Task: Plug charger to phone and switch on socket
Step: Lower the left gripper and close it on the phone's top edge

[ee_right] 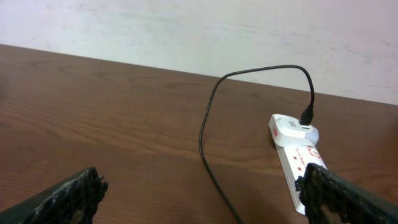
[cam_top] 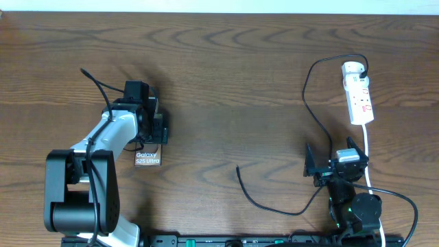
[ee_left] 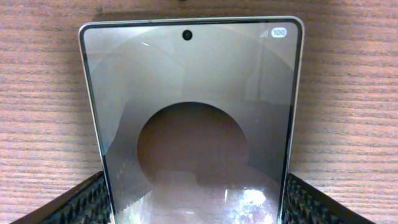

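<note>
The phone (cam_top: 147,159) shows its screen side with white "Galaxy" lettering in the overhead view. The left wrist view shows its glossy screen side (ee_left: 193,93). My left gripper (cam_top: 155,132) is closing on it, one finger against each long edge (ee_left: 193,208). The charger (cam_top: 274,206) is a thin black cable running from the socket (cam_top: 359,96) across the table to a free plug tip (cam_top: 238,168) at centre. My right gripper (cam_top: 331,156) is open and empty, well above the table, with the cable (ee_right: 205,137) and the socket (ee_right: 297,158) ahead of it.
A white adapter (ee_right: 291,127) with the cable's other end sits in the far end of the socket. The socket's white cord (cam_top: 368,154) runs down past my right arm. A pale wall (ee_right: 186,31) stands behind the table's far edge.
</note>
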You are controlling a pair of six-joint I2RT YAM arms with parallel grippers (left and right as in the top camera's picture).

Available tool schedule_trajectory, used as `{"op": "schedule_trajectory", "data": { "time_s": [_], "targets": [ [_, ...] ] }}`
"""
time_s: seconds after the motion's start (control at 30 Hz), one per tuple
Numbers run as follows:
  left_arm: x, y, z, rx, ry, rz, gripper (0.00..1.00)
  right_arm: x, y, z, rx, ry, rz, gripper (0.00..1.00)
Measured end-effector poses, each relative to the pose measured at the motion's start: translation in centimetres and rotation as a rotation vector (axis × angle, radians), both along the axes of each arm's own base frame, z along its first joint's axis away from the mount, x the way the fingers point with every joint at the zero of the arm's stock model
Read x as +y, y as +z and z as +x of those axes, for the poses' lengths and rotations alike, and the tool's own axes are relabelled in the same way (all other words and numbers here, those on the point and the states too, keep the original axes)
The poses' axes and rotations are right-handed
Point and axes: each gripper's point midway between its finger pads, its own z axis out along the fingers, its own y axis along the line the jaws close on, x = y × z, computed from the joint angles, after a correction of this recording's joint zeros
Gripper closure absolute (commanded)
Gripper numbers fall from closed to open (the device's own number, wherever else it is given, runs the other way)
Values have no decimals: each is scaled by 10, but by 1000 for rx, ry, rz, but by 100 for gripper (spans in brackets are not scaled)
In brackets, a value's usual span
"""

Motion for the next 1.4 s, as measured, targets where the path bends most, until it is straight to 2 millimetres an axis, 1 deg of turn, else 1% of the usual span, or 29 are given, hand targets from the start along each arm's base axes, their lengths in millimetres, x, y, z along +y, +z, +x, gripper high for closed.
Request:
{"op": "schedule_trajectory", "data": {
  "time_s": [0.13, 0.37, 0.43, 0.47, 0.5, 0.63, 0.77, 0.8, 0.87, 0.93, 1.0, 1.03, 1.13, 1.4],
  "targets": [
    [0, 0, 0, 0, 0, 0, 21, 0, 0, 0, 0, 0, 0, 1],
    [0, 0, 0, 0, -1, -1, 28, 0, 0, 0, 0, 0, 0, 1],
    [0, 0, 0, 0, 0, -1, 28, 0, 0, 0, 0, 0, 0, 1],
    [0, 0, 0, 0, -1, -1, 31, 0, 0, 0, 0, 0, 0, 1],
    [0, 0, 0, 0, -1, -1, 38, 0, 0, 0, 0, 0, 0, 1],
    [0, 0, 0, 0, 0, -1, 43, 0, 0, 0, 0, 0, 0, 1],
    [0, 0, 0, 0, 0, -1, 53, 0, 0, 0, 0, 0, 0, 1],
    [0, 0, 0, 0, -1, -1, 59, 0, 0, 0, 0, 0, 0, 1],
    [0, 0, 0, 0, 0, -1, 66, 0, 0, 0, 0, 0, 0, 1],
    [0, 0, 0, 0, 0, -1, 75, 0, 0, 0, 0, 0, 0, 1],
    [0, 0, 0, 0, 0, -1, 88, 0, 0, 0, 0, 0, 0, 1],
    [0, 0, 0, 0, 0, -1, 91, 0, 0, 0, 0, 0, 0, 1],
    [0, 0, 0, 0, 0, -1, 93, 0, 0, 0, 0, 0, 0, 1],
    [0, 0, 0, 0, 0, -1, 92, 0, 0, 0, 0, 0, 0, 1]
  ]
}}
